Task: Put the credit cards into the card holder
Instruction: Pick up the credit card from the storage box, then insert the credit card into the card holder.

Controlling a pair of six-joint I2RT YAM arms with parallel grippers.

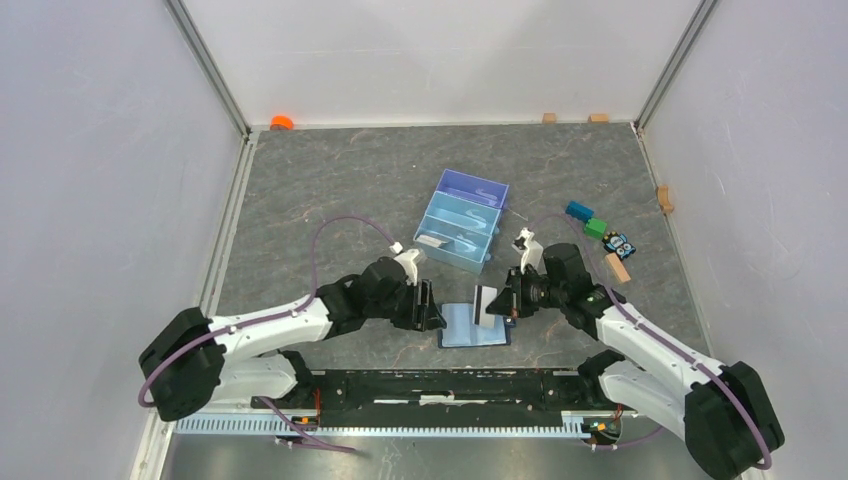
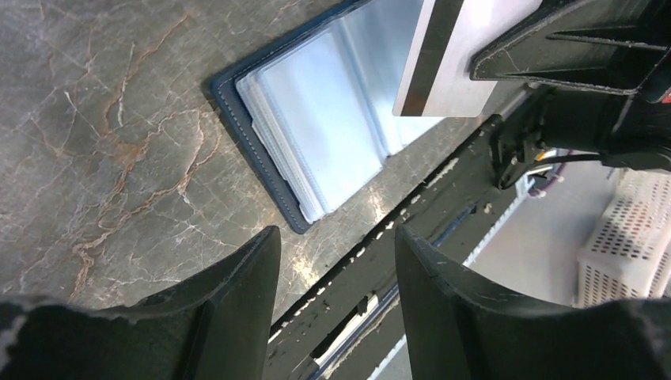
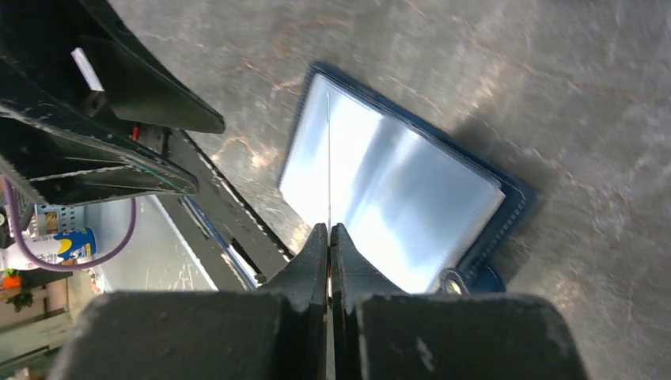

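Note:
The navy card holder [image 1: 462,337] lies open near the table's front edge, its pale blue pockets facing up. It also shows in the left wrist view [image 2: 316,134] and the right wrist view [image 3: 396,190]. My right gripper [image 1: 499,303] is shut on a grey-white credit card [image 1: 485,305] with a dark stripe, held on edge just above the holder. That card is seen flat in the left wrist view [image 2: 455,59] and edge-on in the right wrist view [image 3: 328,150]. My left gripper [image 1: 428,306] is open and empty, just left of the holder. Another card [image 1: 432,242] lies in the tray.
The light-blue and purple three-compartment tray [image 1: 470,180] stands behind the holder. Blue [image 1: 578,210], green [image 1: 596,228] and wooden [image 1: 617,268] toy blocks lie to the right. The black base rail [image 1: 450,385] runs along the near edge. An orange object [image 1: 282,122] sits far back left.

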